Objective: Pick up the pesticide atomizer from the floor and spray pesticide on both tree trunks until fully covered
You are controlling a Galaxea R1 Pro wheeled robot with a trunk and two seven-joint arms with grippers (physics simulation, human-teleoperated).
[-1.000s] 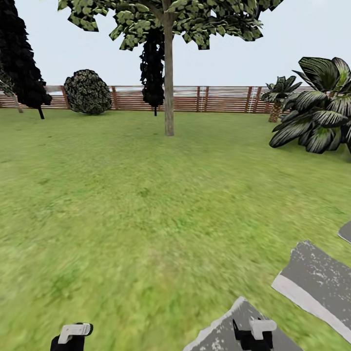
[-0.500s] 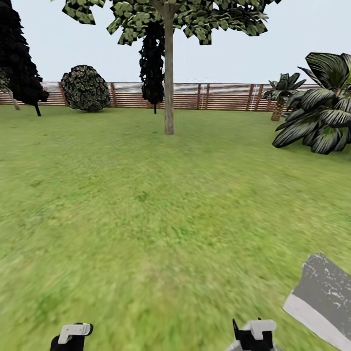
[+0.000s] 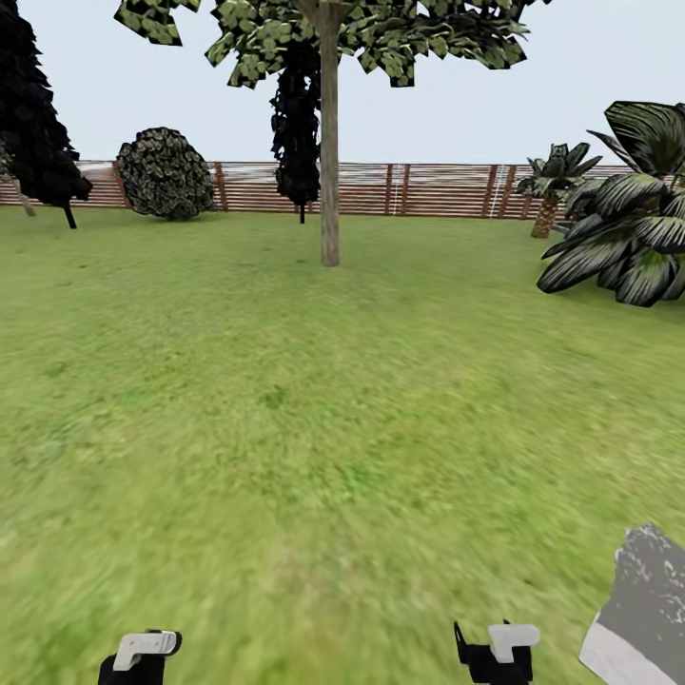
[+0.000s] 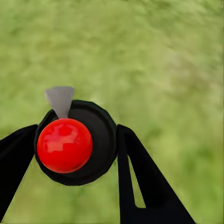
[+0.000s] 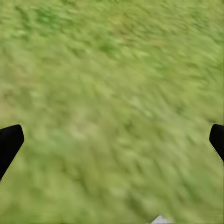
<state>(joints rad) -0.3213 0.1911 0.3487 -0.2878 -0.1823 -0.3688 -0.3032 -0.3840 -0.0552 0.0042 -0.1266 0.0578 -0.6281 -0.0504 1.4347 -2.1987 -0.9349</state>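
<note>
With the left gripper's (image 4: 74,154) fingers pinching the pesticide atomizer (image 4: 74,142) and the right gripper's (image 5: 112,140) fingers spread, the robot has rolled forward over the lawn (image 3: 314,400), stepping slab (image 3: 647,609) sliding aside, nearing the tree trunk (image 3: 329,181)

Open lawn (image 3: 285,400) ahead of me, nothing standing btwn me & the tree trunk (image 3: 329,190). Palm fronds (image 3: 623,228) crowd the far right; round shrub (image 3: 165,176) & black columnar trees (image 3: 38,114) hug the fence (image 3: 438,190) at back. Stepping slab (image 3: 642,609) lies flat near my right side. Grass under my right gripper (image 5: 112,144) is bare.
</note>
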